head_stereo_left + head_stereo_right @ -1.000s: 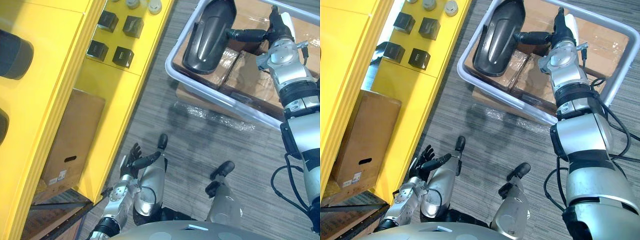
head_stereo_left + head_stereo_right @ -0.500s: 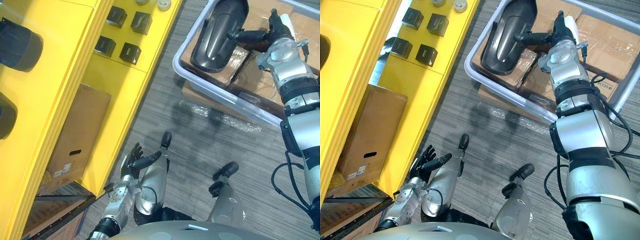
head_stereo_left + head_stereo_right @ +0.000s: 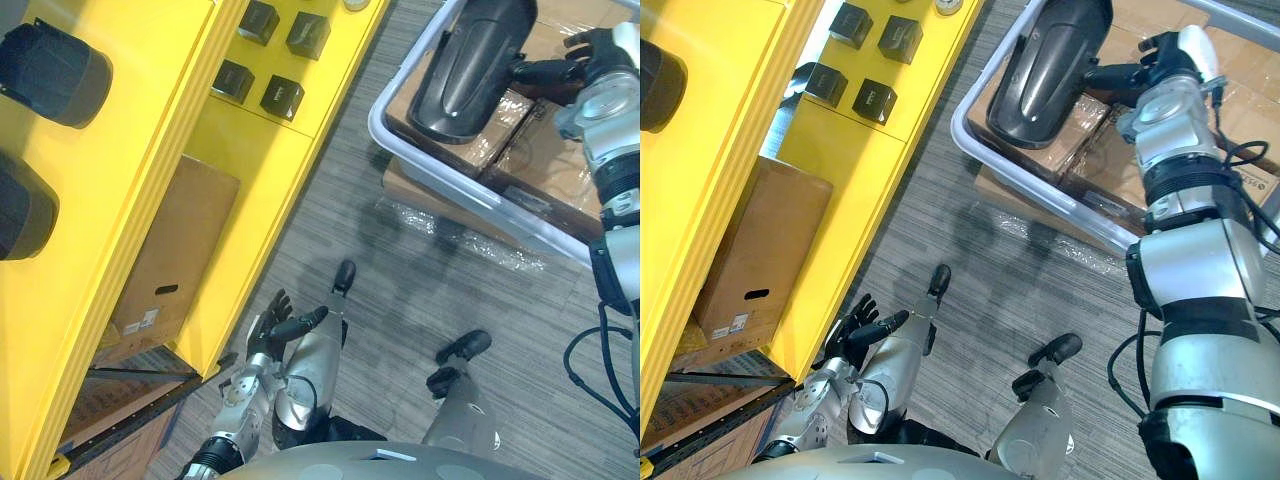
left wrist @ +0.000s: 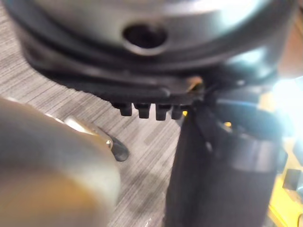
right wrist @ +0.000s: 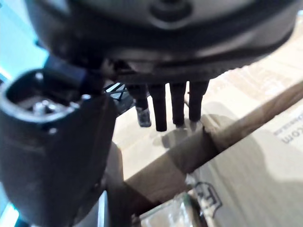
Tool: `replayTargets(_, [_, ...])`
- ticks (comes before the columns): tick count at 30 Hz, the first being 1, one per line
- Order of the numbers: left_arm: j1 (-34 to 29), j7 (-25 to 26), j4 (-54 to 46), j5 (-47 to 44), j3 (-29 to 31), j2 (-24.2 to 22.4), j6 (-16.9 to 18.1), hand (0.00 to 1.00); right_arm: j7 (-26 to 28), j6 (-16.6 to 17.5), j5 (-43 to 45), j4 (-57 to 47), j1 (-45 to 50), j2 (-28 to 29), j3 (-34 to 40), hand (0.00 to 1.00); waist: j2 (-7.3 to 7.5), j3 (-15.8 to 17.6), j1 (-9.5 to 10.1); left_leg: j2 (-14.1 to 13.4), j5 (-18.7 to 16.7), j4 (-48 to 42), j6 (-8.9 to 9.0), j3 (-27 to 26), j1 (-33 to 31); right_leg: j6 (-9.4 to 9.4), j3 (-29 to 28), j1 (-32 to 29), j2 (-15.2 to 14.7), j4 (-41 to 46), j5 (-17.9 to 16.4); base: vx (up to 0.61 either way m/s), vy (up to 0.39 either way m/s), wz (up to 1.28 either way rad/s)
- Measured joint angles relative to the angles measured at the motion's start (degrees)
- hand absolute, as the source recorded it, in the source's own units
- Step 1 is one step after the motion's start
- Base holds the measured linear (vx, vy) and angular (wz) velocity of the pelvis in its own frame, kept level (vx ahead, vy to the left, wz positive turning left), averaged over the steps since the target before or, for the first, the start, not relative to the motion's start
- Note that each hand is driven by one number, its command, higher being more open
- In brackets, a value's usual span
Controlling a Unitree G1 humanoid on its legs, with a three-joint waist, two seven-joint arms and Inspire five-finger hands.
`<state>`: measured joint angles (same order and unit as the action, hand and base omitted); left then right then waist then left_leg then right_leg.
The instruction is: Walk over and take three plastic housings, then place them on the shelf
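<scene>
A long dark plastic housing [image 3: 470, 70] lies on cardboard boxes inside a white-framed bin [image 3: 374, 108] at the upper right. My right hand [image 3: 592, 55] is beside the housing with its fingers [image 5: 179, 108] partly closed. One finger stretches out to the housing's edge, and nothing is held. Two more dark housings [image 3: 55, 62] [image 3: 22, 212] rest on the yellow shelf [image 3: 150, 150] at the left. My left hand [image 3: 272, 330] hangs low by my side, fingers relaxed and empty.
Several small black cubes [image 3: 282, 97] sit on a lower level of the shelf. A cardboard box [image 3: 175, 250] stands under the shelf. Grey carpet lies between the shelf and the bin.
The whole view has shifted, so shelf and bin sit further right and higher. My right hand's fingers have closed a little by the housing. The left hand is unchanged.
</scene>
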<state>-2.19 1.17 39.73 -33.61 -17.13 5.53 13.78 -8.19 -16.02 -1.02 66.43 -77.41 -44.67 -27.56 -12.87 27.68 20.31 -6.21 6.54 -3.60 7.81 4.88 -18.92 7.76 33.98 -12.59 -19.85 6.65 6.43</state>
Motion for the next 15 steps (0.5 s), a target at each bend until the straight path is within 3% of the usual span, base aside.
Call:
replayTargets(4, [0.0,-0.4,0.6,0.0,-0.7,-0.2,0.0,1.00,0.0,-1.4,-0.9,-0.4,0.0,-0.3,0.0,0.00,-0.95,-0.7,0.05,0.0,0.2,0.0,-0.02,-0.1,-0.3,-0.01,0.0,-0.3,0.0,-0.1,0.0,-0.01,-0.016,0.00])
replayTargets(7, [-0.1,-0.9,0.9,0.0,-1.1,-0.4,0.3,1.00,1.2,-4.6,-0.9,0.4,1.5,1.4,-0.1,0.00,-1.64,-1.2,0.24,0.0,0.3,0.2,-0.09,-0.3,-0.3,0.08,0.0,-0.4,0.0,-0.4,0.1,-0.01,-0.024,-0.01])
replayTargets(15, [-0.2,-1.9,1.0,0.2,-1.2,-0.5,1.0,1.00,2.8,-4.4,-1.0,2.2,1.8,2.5,0.0,0.00,-1.74,-1.2,0.38,-0.4,0.8,0.7,-0.18,-0.6,0.6,0.08,-0.4,-0.1,0.0,-0.4,0.1,-0.04,-0.023,-0.01])
